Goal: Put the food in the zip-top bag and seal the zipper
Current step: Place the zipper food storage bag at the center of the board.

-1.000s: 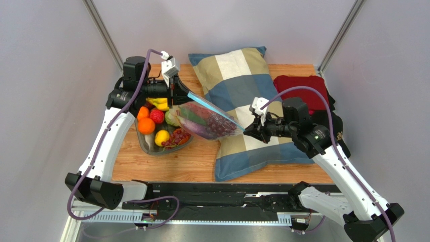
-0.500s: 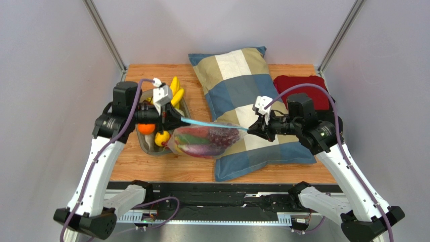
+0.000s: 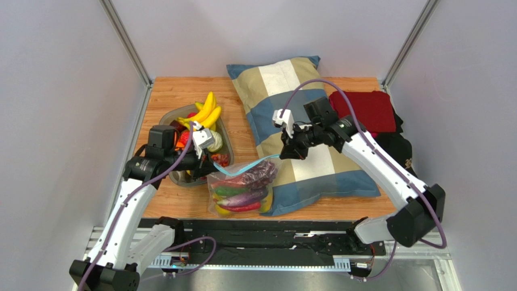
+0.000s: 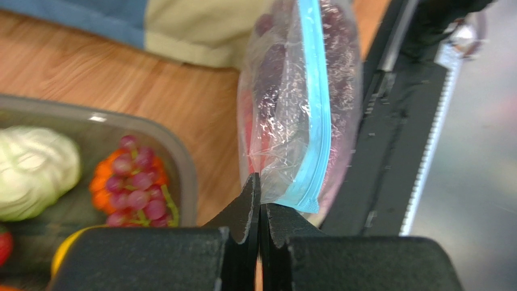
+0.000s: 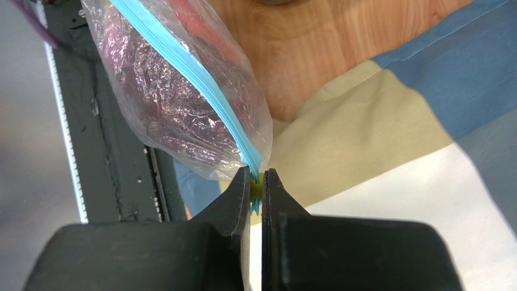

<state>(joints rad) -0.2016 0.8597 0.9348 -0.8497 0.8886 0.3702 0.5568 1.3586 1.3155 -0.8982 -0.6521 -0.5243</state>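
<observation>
The clear zip-top bag (image 3: 241, 189) holds several toy food pieces, purple grapes among them, and sags onto the table by the near edge. Its light-blue zipper (image 3: 246, 167) runs between my two grippers as a single strip. My left gripper (image 3: 210, 166) is shut on the bag's left corner, as the left wrist view (image 4: 260, 182) shows, with the zipper (image 4: 320, 103) beside it. My right gripper (image 3: 285, 154) is shut on the zipper's right end; a yellow-green slider (image 5: 257, 188) sits between its fingers in the right wrist view (image 5: 258, 180).
A grey oval dish (image 3: 172, 177) left of the bag holds bananas (image 3: 205, 111), grapes (image 4: 135, 182) and other toy food. A checked pillow (image 3: 303, 121) lies under the right gripper. Red cloth (image 3: 364, 108) and a dark item (image 3: 397, 145) lie at the back right.
The bag has come down from being stretched in the air to the table's near edge. My left gripper has moved nearer and lower; my right gripper has moved left. Both keep hold.
</observation>
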